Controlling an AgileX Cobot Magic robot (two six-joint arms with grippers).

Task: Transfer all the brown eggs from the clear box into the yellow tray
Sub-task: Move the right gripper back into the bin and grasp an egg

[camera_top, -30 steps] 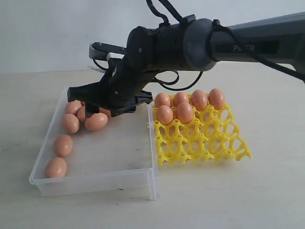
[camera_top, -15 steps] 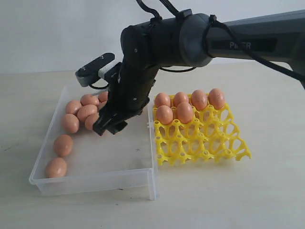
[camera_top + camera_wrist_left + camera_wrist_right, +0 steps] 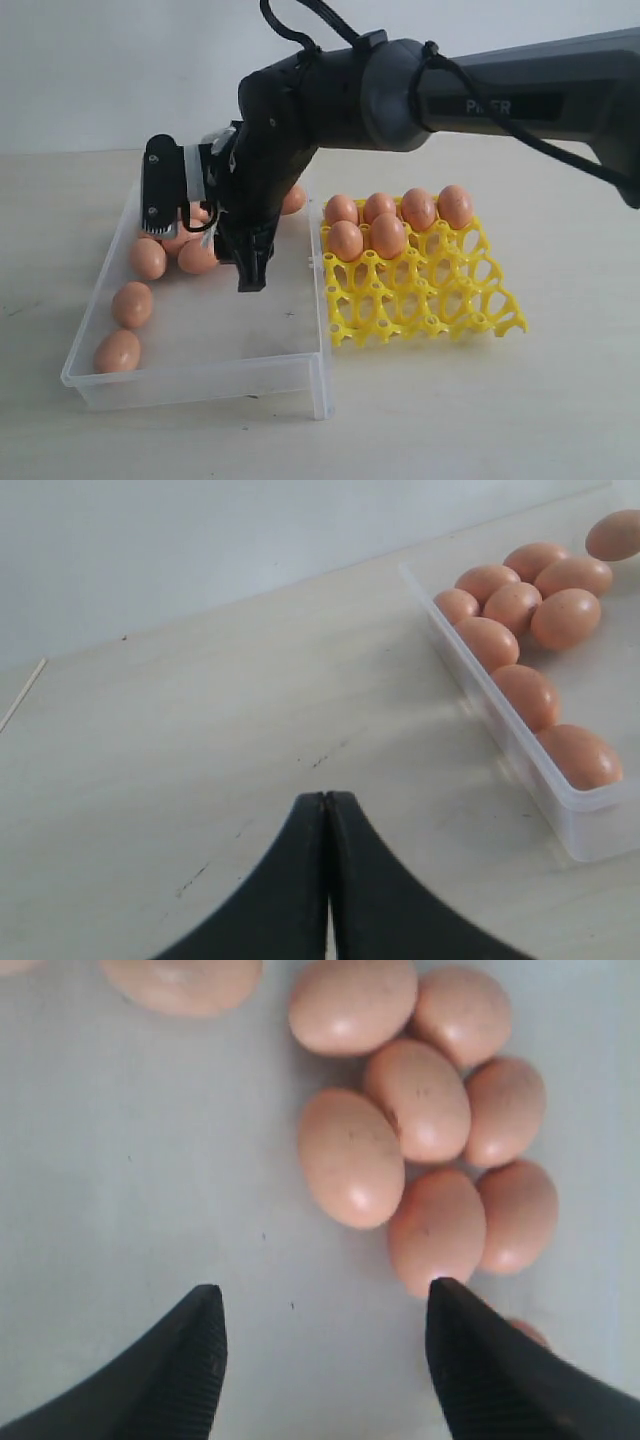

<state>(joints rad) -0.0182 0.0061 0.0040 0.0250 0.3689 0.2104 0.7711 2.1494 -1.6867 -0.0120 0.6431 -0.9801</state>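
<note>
Several brown eggs (image 3: 132, 304) lie along the left side and far end of the clear box (image 3: 200, 385). Six more brown eggs (image 3: 388, 235) sit in the far cups of the yellow tray (image 3: 430, 295). My right gripper (image 3: 203, 255) hangs open over the box, pointing down, one fingertip (image 3: 155, 228) by the egg cluster. In the right wrist view the right gripper (image 3: 325, 1288) holds nothing, with bare box floor between its tips and a bunch of eggs (image 3: 352, 1158) just beyond. My left gripper (image 3: 327, 798) is shut and empty over bare table outside the box wall (image 3: 500, 720).
The yellow tray sits touching the clear box's right wall. The near cups of the tray (image 3: 400, 310) hold nothing. My right arm (image 3: 520, 90) stretches in from the right, above the tray. Pale table (image 3: 480, 410) surrounds both containers.
My right gripper has turned from lying level to pointing down into the box and shifted slightly right over the eggs. Its jaws stayed open. No egg has moved.
</note>
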